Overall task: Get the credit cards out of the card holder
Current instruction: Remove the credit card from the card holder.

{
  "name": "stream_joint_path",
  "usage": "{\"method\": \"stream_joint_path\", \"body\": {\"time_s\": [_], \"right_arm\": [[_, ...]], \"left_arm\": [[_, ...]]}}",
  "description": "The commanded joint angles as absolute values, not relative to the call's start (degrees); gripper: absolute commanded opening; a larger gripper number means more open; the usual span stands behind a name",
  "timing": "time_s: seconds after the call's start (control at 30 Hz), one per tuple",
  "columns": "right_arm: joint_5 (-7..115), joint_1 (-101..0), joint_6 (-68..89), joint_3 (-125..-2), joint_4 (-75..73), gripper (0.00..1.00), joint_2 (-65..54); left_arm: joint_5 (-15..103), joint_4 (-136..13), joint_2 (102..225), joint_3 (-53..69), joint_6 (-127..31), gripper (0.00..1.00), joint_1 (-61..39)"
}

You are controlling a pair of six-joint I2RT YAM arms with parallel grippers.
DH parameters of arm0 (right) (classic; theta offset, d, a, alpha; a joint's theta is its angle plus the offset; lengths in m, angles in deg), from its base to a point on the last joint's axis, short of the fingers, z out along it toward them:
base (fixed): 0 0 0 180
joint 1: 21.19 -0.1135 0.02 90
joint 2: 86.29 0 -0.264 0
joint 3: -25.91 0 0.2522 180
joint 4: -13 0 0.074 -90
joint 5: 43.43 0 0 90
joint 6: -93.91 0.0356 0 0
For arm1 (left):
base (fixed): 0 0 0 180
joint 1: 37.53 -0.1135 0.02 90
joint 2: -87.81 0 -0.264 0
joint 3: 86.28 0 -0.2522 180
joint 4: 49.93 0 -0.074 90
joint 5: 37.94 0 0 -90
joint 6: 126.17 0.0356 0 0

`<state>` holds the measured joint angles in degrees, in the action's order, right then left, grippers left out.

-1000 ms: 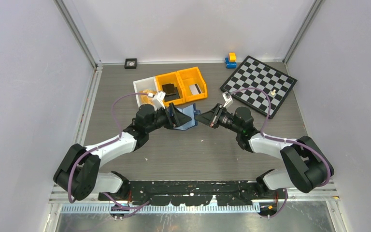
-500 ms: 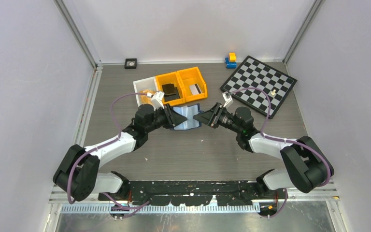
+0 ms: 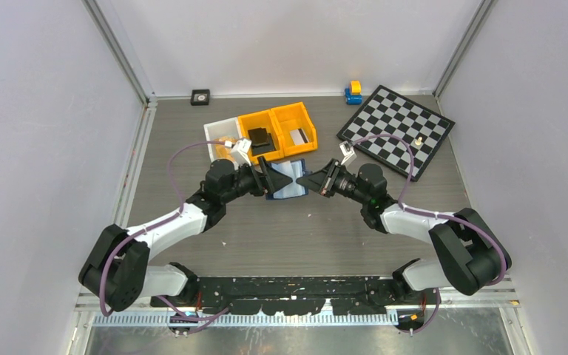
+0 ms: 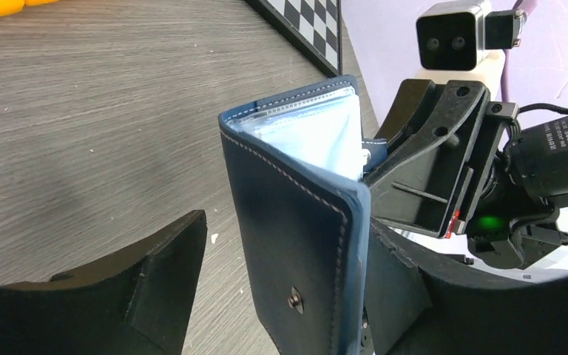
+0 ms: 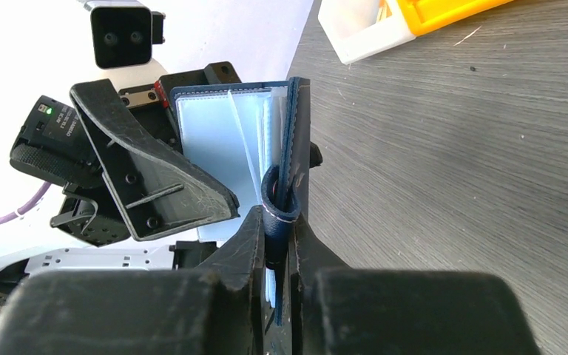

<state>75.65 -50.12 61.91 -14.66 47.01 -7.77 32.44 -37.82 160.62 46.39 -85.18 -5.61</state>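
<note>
**A:** What has the right end effector (image 5: 279, 231) got?

**B:** Its two fingers are pinched together on the card holder (image 5: 211, 144). They grip the navy edge where the snap tab (image 5: 275, 198) curls over (the grip sits low on that edge).

**A:** And the left end effector (image 4: 288, 248)?

**B:** Its jaws are well apart. The holder stands upright between them, with the navy cover and its snap stud (image 4: 293, 301) facing the wrist camera. The finger at 9 o'clock in that view is apart from the leather. Whether the finger at 3 o'clock touches it, I cannot tell.

**A:** Is the holder open?

**B:** Partly, like a book held ajar. Pale blue-grey pockets and clear sleeves show inside. Whether the credit cards sit in those sleeves, I cannot tell.

**A:** Where is it on the worktop (image 3: 303, 229)?

**B:** Seen from above it is near the middle, between the two arms. The left arm reaches in from 9 o'clock and the right from 3 o'clock.

**A:** And around it?

**B:** Two orange bins (image 3: 285, 118) and a white bin (image 3: 216, 133) sit near it, at 11 to 12 o'clock. A chessboard (image 3: 398, 129) lies at 2 o'clock, well apart, with a small blue and yellow thing (image 3: 353, 92) by its far corner
</note>
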Motion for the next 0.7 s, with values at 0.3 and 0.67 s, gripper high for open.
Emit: {"method": "stream_joint_path", "body": {"time_s": [0.3, 0.67], "right_arm": [[77.7, -53.5, 58.3, -19.2, 47.8, 0.02, -8.9], [77.1, -55.0, 55.8, -18.4, 48.1, 0.33, -10.4]], "left_arm": [[30.2, -33.9, 160.9, 45.0, -85.2, 0.88, -5.3], [32.4, -35.7, 160.3, 45.4, -86.0, 0.64, -6.1]]}}
